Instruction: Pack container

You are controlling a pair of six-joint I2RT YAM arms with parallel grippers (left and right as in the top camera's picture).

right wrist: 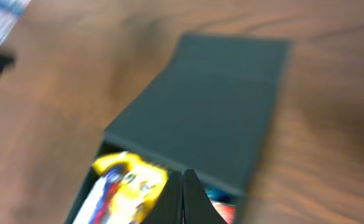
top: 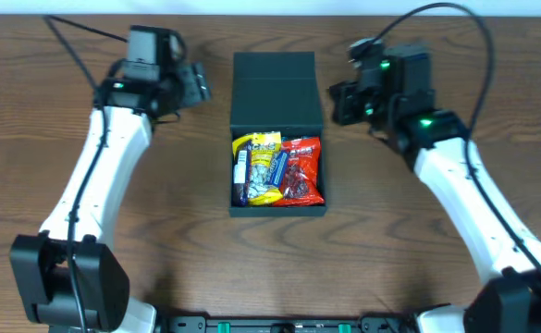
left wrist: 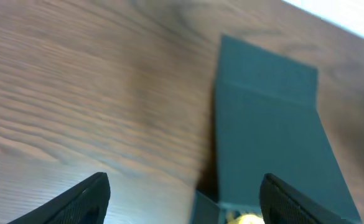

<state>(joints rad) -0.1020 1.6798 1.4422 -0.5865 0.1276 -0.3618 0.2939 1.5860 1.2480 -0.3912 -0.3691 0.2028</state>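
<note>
Container (top: 276, 92), centre of table (top: 178, 213), lid flap open behind the snack packets (top: 277, 169) packed inside; left gripper (top: 196, 85) fingers apart, right gripper (right wrist: 185, 196) fingers together and empty, both flanking the flap, seemingly ready to fold it shut

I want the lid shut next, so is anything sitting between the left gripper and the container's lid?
Nothing visible: only bare table lies between the open left gripper and the lid of the container.

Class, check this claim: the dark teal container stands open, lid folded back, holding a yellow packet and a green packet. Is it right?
One error: the overhead view shows a red packet, not green, beside the yellow packet. The container does stand open, lid folded back.
</note>
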